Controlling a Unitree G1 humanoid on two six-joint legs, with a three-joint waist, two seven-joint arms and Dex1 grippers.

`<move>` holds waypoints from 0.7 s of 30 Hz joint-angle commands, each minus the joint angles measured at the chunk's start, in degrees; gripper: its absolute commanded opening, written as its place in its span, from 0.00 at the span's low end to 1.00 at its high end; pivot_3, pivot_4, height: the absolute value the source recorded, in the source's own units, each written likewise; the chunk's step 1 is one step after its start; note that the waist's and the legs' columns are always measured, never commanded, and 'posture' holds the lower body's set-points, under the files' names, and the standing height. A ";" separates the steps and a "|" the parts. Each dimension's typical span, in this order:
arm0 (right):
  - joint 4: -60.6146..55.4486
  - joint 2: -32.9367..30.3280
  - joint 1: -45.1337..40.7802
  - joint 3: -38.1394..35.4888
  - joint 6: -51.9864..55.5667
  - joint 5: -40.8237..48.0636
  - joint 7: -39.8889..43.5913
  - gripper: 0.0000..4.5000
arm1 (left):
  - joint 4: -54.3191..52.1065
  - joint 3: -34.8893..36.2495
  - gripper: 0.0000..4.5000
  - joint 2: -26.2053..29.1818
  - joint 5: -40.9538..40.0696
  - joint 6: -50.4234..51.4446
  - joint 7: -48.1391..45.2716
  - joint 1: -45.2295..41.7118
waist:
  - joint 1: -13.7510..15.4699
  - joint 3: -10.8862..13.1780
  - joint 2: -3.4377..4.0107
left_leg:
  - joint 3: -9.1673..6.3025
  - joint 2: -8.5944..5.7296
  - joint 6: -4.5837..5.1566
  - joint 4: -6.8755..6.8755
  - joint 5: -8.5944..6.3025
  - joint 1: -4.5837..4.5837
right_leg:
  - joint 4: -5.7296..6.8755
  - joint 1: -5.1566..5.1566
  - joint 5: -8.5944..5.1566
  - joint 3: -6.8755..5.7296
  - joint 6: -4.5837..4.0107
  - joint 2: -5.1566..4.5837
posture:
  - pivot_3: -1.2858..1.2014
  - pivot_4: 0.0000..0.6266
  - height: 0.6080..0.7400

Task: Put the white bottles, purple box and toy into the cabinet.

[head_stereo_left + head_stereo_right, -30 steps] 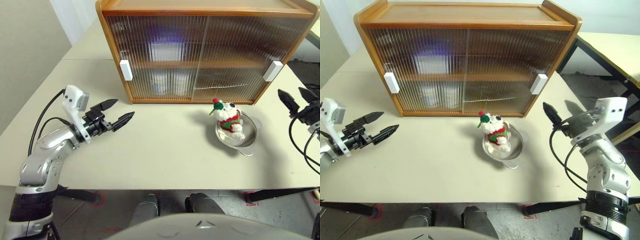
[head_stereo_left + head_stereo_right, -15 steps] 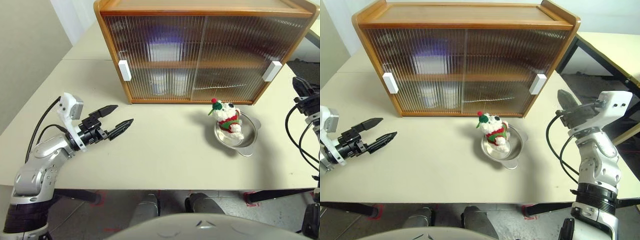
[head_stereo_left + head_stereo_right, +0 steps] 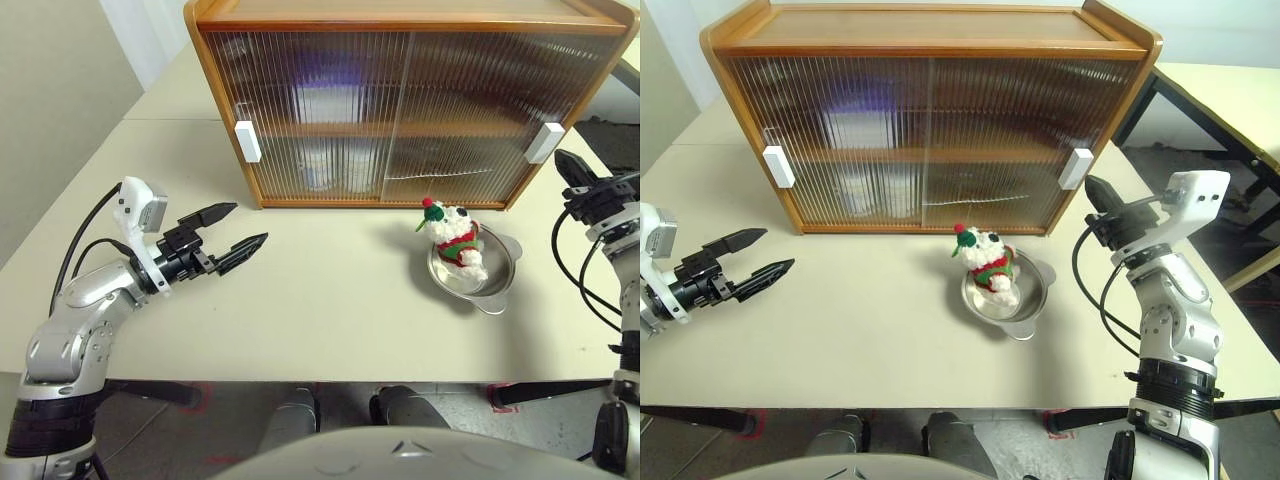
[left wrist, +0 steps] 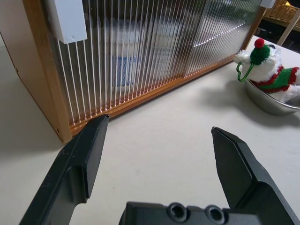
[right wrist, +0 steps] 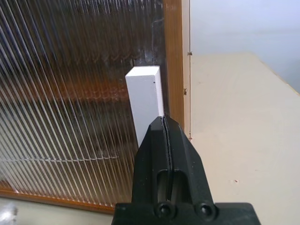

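Cabinet point(image 3: 405, 100): stands at 12 o'clock on the worktop point(image 3: 320, 310), both ribbed sliding doors drawn shut, one white handle point(image 3: 246, 141) on the left door's outer edge and another white handle point(image 3: 1076, 168) on the right door's outer edge.
White bottles point(image 4: 126, 70): pale blurred shapes with blue marks behind the left door, on the lower shelf.
Purple box point(image 3: 335, 80): a violet blur behind the left door, upper shelf; its outline cannot be made out.
Toy point(image 3: 455, 236): outside the cabinet at about 2 o'clock on the worktop, sitting in a steel bowl point(image 3: 495, 285), its hat leaning over the rim toward the cabinet.
Left tool point(image 3: 225, 228): released, its two black fingers spread wide and grasping nothing; it hovers above the worktop at 9 o'clock, pointing toward the cabinet's lower left corner, well apart from it.
Right tool point(image 3: 1098, 191): clenched, fingers pressed together with nothing between them; it sits at 3 o'clock, tip just beside the right handle, and touching cannot be told.
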 commanded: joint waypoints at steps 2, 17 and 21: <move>0.07 -0.15 -0.96 1.15 0.76 -1.68 -1.09 0.01 | -1.10 -0.67 1.00 0.55 -0.19 0.90 -0.54 -0.41 | -0.02 0.00 0.01 | 0.00 0.02 0.00 -0.02 0.00 0.02 | 0.00 0.00 0.00 0.00 0.00 0.01 | 0.46 0.11 1.00; -0.68 5.00 -4.79 4.47 1.18 -1.35 -1.24 0.01 | 0.20 -0.25 1.00 0.32 -0.28 3.57 0.60 -0.35 | -0.86 -0.04 0.05 | 0.04 0.09 0.01 -0.03 0.01 0.23 | 0.04 0.13 0.05 0.02 -0.01 0.09 | 0.46 0.11 1.00; -0.70 5.77 -5.26 5.01 1.63 -1.02 -0.70 0.01 | -0.16 -0.03 1.00 0.01 -0.13 3.35 0.85 0.91 | -0.99 -0.04 0.06 | 0.03 0.11 0.01 -0.03 0.01 0.25 | 0.05 0.15 0.06 0.01 -0.02 0.10 | 0.46 0.11 1.00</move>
